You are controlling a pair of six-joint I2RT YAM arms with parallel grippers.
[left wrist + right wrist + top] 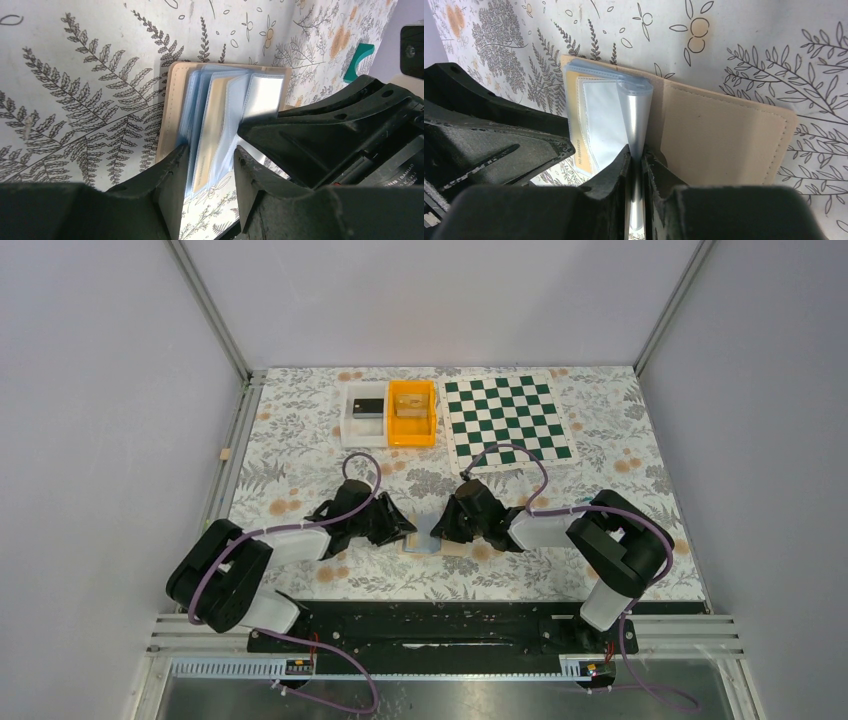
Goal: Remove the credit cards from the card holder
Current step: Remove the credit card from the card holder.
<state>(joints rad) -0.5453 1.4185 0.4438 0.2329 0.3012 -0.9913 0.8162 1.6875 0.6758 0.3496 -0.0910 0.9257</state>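
The tan card holder (432,543) lies open, blue plastic sleeves fanned upward.

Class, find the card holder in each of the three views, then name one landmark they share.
Top external: card holder lies low centre, between both grippers.
Left wrist: centre, open, sleeves fanned.
Right wrist: centre to right, tan cover flat.
Shared landmark: floral tablecloth.

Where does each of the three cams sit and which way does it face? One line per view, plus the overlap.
Top external: above and behind the bases, looking down on the table; both arms show.
Left wrist: on the left arm, looking along the left gripper at the card holder; its sleeves lie between the fingers.
Right wrist: looking along the right gripper, pinching a clear sleeve.
Shared: each wrist view shows the card holder and the other gripper.
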